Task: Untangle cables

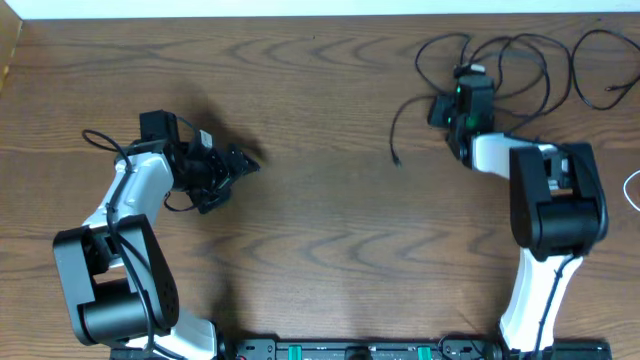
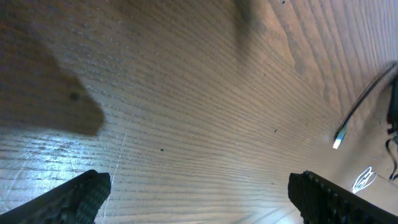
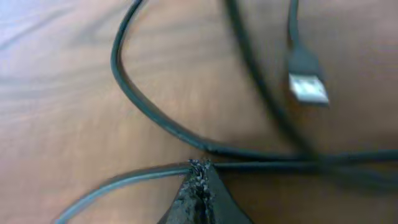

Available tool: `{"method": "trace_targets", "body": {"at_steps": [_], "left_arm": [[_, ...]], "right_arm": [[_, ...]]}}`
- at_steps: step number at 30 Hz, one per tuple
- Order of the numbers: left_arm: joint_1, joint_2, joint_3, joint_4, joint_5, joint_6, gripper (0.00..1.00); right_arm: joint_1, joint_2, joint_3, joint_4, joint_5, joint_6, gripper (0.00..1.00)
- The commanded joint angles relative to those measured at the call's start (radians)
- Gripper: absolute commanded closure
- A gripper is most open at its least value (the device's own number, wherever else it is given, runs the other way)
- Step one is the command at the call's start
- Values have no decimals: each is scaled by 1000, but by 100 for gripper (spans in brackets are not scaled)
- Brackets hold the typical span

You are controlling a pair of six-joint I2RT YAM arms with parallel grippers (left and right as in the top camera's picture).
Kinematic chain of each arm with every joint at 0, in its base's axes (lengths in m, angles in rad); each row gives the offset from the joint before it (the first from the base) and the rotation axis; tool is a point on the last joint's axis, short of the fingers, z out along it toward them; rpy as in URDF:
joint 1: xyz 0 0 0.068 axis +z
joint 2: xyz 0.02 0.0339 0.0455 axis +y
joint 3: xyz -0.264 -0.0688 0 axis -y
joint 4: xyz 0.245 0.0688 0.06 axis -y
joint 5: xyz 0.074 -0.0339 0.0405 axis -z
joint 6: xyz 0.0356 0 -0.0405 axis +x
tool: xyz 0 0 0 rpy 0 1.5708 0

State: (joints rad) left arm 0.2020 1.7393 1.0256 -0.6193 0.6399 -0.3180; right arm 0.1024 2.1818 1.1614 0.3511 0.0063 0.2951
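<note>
Right wrist — thin blk cables (image 3: 115, 59) in curves, flat metal plug (image 3: 307, 87).

No words, numbers or signs can be read, not on the cables (image 3: 117, 62), not on the surface (image 1: 320, 200).

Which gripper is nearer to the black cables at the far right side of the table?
Right. The right gripper sits in the cables, fingers shut just above one strand. The left gripper is far across the table, open over bare wood.
</note>
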Motion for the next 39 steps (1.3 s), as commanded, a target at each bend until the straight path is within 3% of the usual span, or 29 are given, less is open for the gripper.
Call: {"method": "trace_targets", "body": {"at_steps": [1, 6, 9, 12, 14, 17, 22, 29, 39], "left_arm": [[5, 4, 5, 0, -10, -2, 2], [5, 4, 5, 0, -10, -2, 2], [5, 4, 5, 0, -10, -2, 2], [5, 4, 5, 0, -10, -2, 2], [5, 4, 5, 0, -10, -2, 2], [5, 4, 5, 0, -10, -2, 2], [5, 4, 5, 0, -10, -2, 2], [5, 4, 5, 0, -10, -2, 2], [5, 4, 5, 0, -10, -2, 2]], "right_arm": [[-24, 144, 85, -53, 38, -31, 99], [-54, 151, 229, -95, 3, -32, 99], [-54, 40, 274, -282, -149, -31, 99], [-57, -125, 275, -509, -164, -35, 99], [-66, -233, 275, -595, -100, -72, 99], [-71, -327, 275, -661, 168, -94, 99], [-114, -306, 262, -703, 412, -94, 99], [-286, -171, 258, -594, 405, -121, 99], [-415, -10, 258, -492, 264, -136, 99]]}}
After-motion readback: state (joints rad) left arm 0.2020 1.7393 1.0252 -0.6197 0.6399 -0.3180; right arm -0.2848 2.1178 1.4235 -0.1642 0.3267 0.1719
